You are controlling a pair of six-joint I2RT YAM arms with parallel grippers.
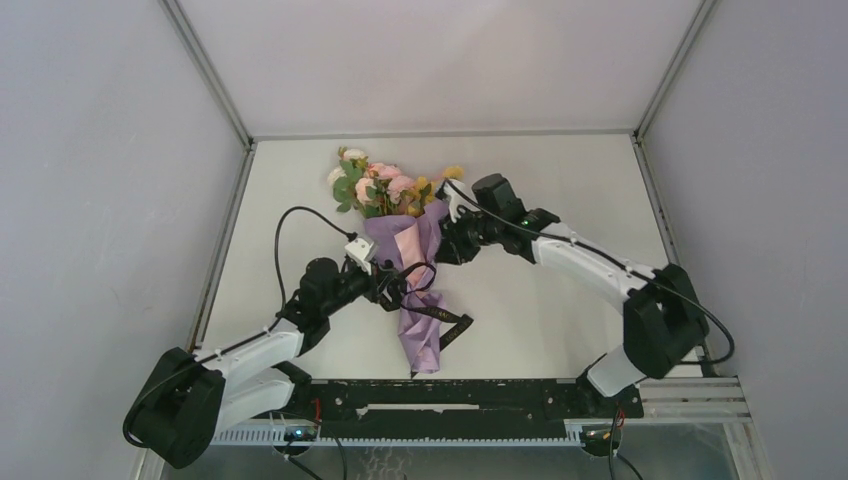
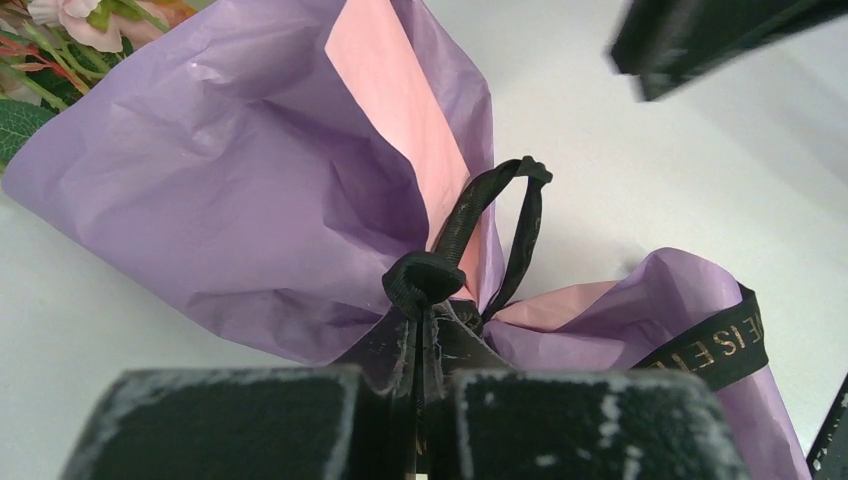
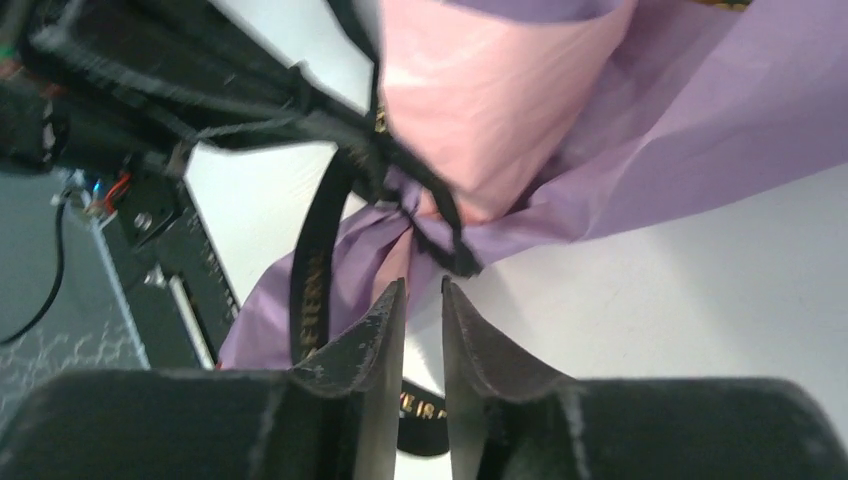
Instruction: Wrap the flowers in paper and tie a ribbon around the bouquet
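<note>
So the wrapping part looks done to me. The bouquet (image 1: 415,275), a purple paper cone with a pink inner fold, lies flat on the white tabletop (image 1: 560,300). The pink, yellow and cream artificial flowers (image 1: 375,185) poke out of its far end, and its pointed tail aims back at the arm bases. The thin, crinkly lilac paper (image 2: 230,190) is cinched in at the cone's waist, and that's where the narrow dark ribbon with faint gold print (image 2: 425,277) goes round it.

We're in the tying step now. The left claw (image 2: 420,335) sits right at the bouquet's waist with its fingers pressed together, pinching a bunched bit of the ribbon. A small loop stands up just past its tips. One loose end trails off across the tail end of the cone.

The right claw (image 3: 423,300) is on the other side of the waist, just beside the knot area. Its fingers are slightly spread and there's nothing between them.

My guess is the knot isn't snug yet. The next move probably needs the right claw to nip the free strand or that loop while the left one holds on. Then both pull apart, away from the waist, gently enough not to tear the paper or drag the bouquet sideways. It's fiddly because the strand is thin and lies close to the paper.
</note>
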